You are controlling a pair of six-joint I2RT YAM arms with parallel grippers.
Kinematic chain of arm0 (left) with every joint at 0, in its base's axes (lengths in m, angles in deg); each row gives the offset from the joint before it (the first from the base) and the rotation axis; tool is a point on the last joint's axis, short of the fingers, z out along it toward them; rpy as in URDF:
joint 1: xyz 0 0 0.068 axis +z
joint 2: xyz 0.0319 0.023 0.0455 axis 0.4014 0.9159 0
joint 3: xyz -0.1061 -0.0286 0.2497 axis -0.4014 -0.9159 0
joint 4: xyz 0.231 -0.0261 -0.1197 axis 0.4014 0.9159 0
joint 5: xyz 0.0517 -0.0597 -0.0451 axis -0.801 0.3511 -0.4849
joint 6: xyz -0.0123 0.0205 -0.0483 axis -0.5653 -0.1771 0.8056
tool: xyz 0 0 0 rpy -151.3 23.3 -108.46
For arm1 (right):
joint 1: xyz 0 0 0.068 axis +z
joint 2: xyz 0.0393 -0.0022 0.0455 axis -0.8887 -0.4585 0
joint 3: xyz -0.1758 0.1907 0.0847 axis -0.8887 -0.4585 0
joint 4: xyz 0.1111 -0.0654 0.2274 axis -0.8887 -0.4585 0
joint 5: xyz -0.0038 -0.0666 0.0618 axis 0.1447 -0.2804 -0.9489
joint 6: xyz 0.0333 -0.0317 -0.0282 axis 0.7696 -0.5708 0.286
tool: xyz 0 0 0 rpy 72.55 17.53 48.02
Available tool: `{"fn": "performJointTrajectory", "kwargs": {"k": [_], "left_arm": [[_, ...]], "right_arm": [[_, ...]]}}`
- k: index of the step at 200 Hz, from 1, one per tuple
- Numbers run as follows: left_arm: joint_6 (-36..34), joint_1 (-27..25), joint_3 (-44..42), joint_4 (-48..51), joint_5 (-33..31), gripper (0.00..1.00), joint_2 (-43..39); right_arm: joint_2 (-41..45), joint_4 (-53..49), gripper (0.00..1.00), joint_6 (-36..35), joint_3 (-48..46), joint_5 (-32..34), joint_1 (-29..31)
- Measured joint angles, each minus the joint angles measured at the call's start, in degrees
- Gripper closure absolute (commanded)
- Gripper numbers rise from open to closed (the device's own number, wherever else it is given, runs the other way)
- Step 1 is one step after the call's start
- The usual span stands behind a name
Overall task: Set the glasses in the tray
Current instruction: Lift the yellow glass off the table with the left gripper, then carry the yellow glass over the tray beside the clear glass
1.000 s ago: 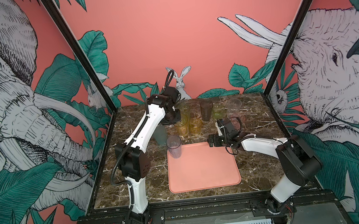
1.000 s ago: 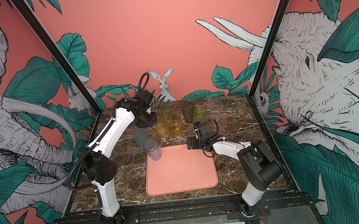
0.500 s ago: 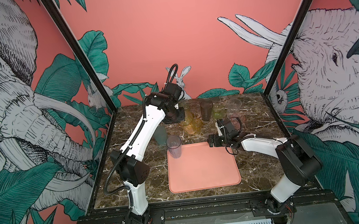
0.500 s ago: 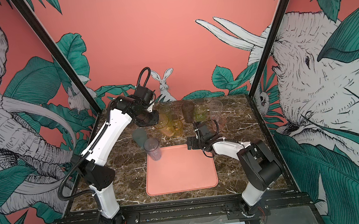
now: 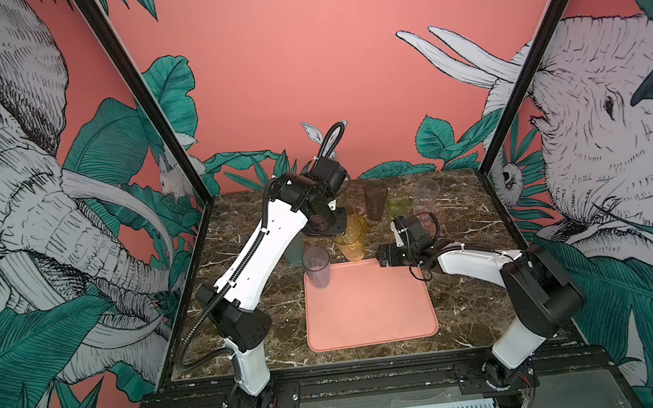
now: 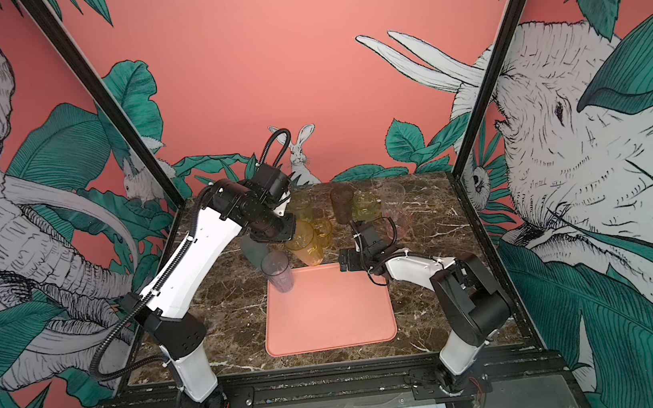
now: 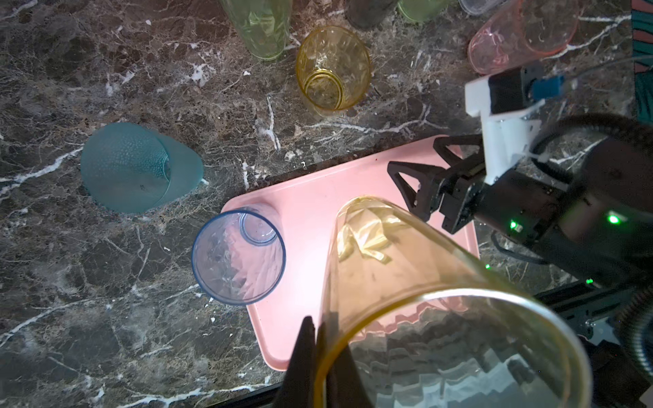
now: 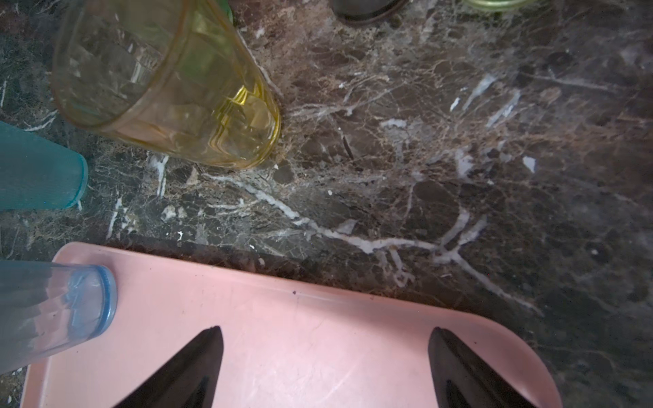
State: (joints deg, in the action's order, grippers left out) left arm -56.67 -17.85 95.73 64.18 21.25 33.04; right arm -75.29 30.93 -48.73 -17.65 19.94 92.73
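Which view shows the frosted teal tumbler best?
The left wrist view: the frosted teal tumbler shows whole, on the marble tabletop beside the tray. The right wrist view cuts it off at the frame edge; in both top views the left arm partly hides it.

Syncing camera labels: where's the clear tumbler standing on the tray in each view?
Top view: clear tumbler on the tray's far-left corner.
Top view: tumbler on the same corner.
Left wrist: tumbler on tray corner, between teal tumbler and gripped amber tumbler.
Right wrist: tumbler on tray corner, cut by the frame edge.
Shared landmark: the tray.
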Motion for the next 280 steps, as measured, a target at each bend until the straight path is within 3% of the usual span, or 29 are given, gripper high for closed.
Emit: {"fn": "performJointTrajectory", "kwargs": {"k": [61,131,280], "left_arm": [[1.40,-3.65,-7.74,1.27,-1.14,1.00,-5.16],[4.22,-4.11,-23.76,-1.16,-1.64,1.00,-12.87],[6.67,-2.43,-36.13,-4.02,-5.25,1.00,-15.32]], "right_arm": [[0.00,-0.02,0.07,0.17,0.04,0.02,0.00],[0.00,-0.07,0.07,0.35,0.04,-0.04,0.00],[-0.02,-0.28,0.07,0.37,0.04,-0.17,0.00]]}}
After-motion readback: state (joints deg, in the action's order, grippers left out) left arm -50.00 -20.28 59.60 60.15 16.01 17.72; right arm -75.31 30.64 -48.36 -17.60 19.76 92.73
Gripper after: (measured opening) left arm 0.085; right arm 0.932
